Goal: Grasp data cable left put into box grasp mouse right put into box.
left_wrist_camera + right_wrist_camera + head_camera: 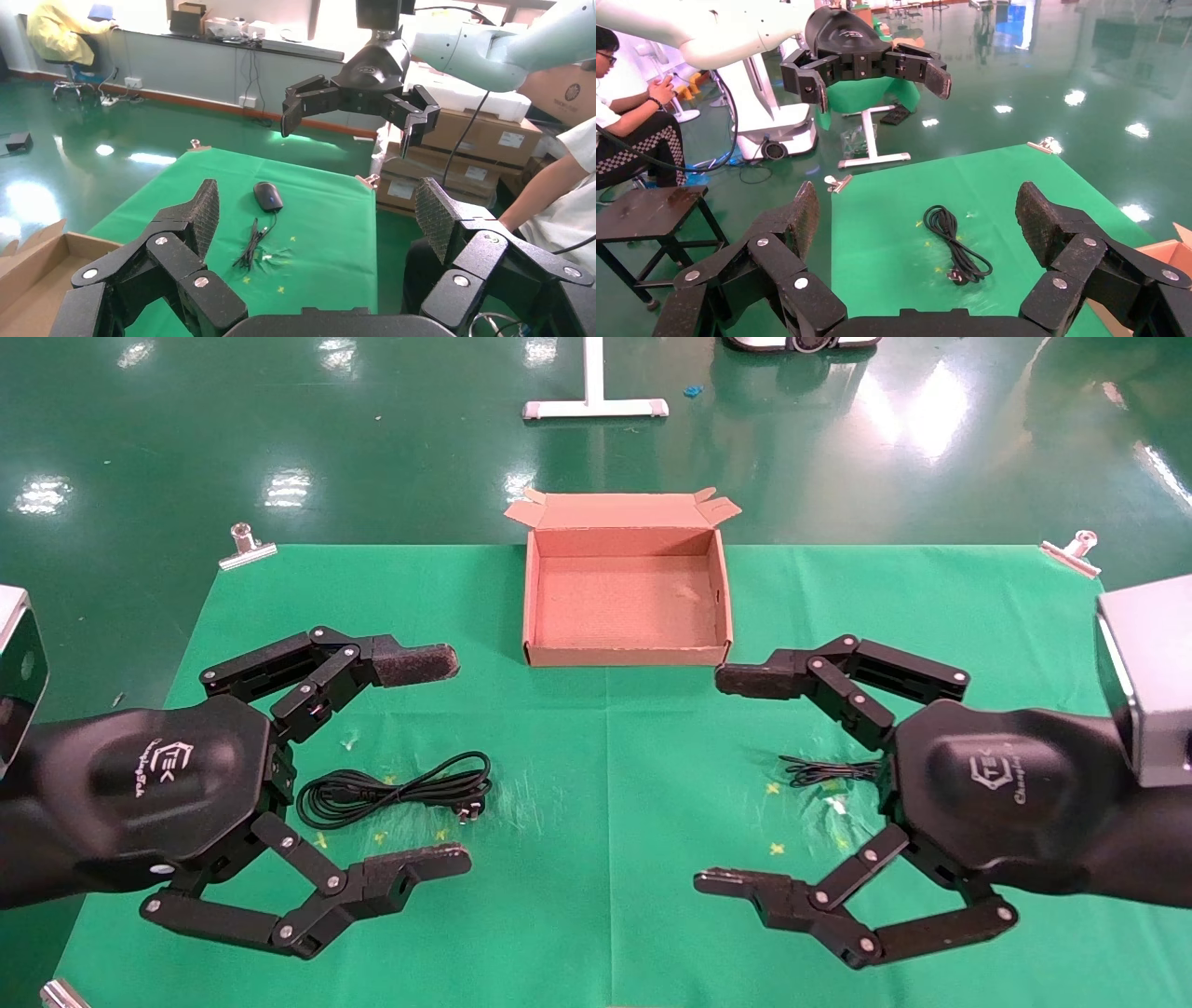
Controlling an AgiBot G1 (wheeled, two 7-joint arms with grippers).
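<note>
The data cable [391, 789] lies coiled on the green cloth, its plug toward the table's middle; the right wrist view shows the data cable [954, 242] whole. My left gripper [452, 761] hovers open above it, fingers spread wide to either side. The mouse [268, 196] shows in the left wrist view, its thin cord [251, 244] bundled beside it. From the head camera, my open right gripper [717, 780] hides the mouse and only the cord [829, 770] shows. The brown box [626, 656] stands empty at the table's far middle, between both arms.
Metal clips [247, 547] [1071, 553] pin the cloth at the far corners. A white stand base [594, 407] sits on the floor behind the box. A seated person [562, 189] and stacked cartons [464, 140] are beyond the table's right side.
</note>
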